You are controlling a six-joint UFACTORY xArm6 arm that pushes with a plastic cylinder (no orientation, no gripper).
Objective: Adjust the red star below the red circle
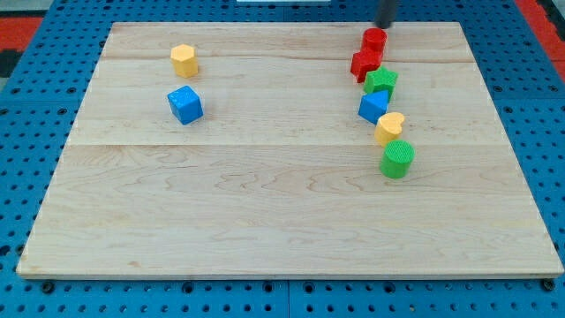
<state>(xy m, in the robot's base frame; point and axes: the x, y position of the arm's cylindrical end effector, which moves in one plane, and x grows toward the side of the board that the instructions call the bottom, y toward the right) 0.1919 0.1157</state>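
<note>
The red circle (374, 40) stands near the top edge of the wooden board, right of centre. The red star (365, 64) lies just below it and slightly to the left, touching it. My tip (385, 24) is at the view's top, just above and a little right of the red circle, close to it; only the rod's lower end shows.
A green star (381, 81), blue triangle (373, 107), yellow heart (388, 128) and green cylinder (397, 159) run in a line below the red star. A yellow hexagon (184, 59) and a blue cube (185, 104) sit at the left. The board (265, 203) rests on blue pegboard.
</note>
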